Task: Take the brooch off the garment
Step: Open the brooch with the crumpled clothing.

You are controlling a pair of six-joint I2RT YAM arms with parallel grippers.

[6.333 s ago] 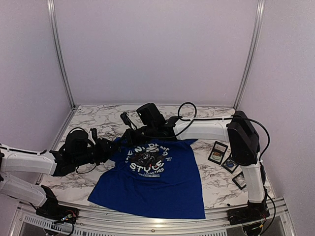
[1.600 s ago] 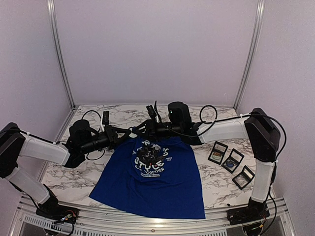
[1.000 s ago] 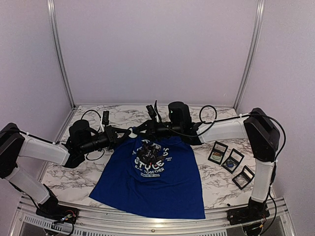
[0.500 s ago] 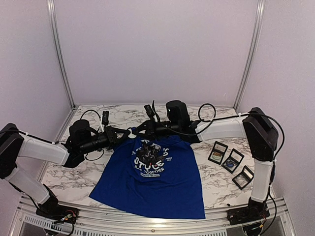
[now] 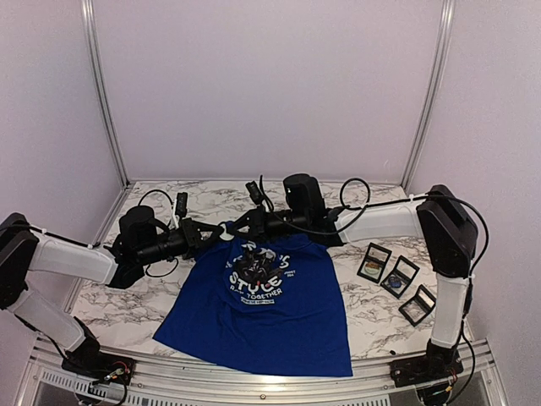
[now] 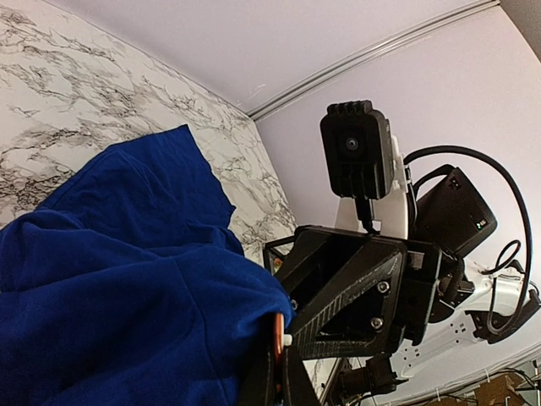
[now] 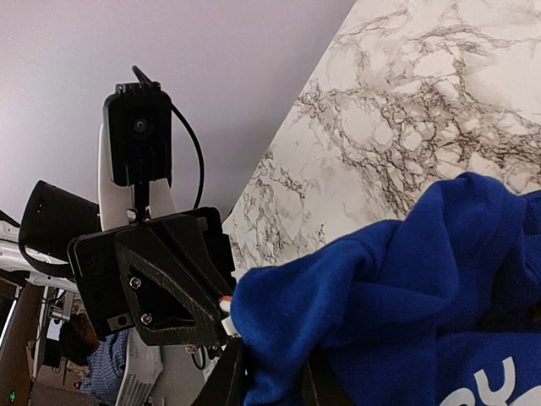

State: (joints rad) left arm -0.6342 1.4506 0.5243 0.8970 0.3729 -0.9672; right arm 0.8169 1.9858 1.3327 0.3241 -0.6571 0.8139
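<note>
The garment (image 5: 262, 313), a royal-blue T-shirt with white lettering, lies on the marble table with its collar edge lifted. Both grippers meet tip to tip at that raised edge. My left gripper (image 5: 221, 230) (image 6: 281, 372) is shut on a thin orange and white piece, the brooch (image 6: 277, 338) (image 7: 225, 299), at the fold's edge. Blue cloth (image 6: 110, 279) drapes over its left finger. My right gripper (image 5: 241, 227) (image 7: 272, 381) is opening around a bunched fold of the garment (image 7: 406, 288) right beside it.
Three small open black boxes (image 5: 374, 260) (image 5: 399, 276) (image 5: 418, 304) lie on the table to the right of the shirt. White walls and aluminium posts close in the back and sides. A metal rail (image 5: 254, 385) runs along the front edge.
In the last second the right arm has edged slightly left while the collar stays lifted. Since the earliest frame both grippers have come together at the collar and raised it.
</note>
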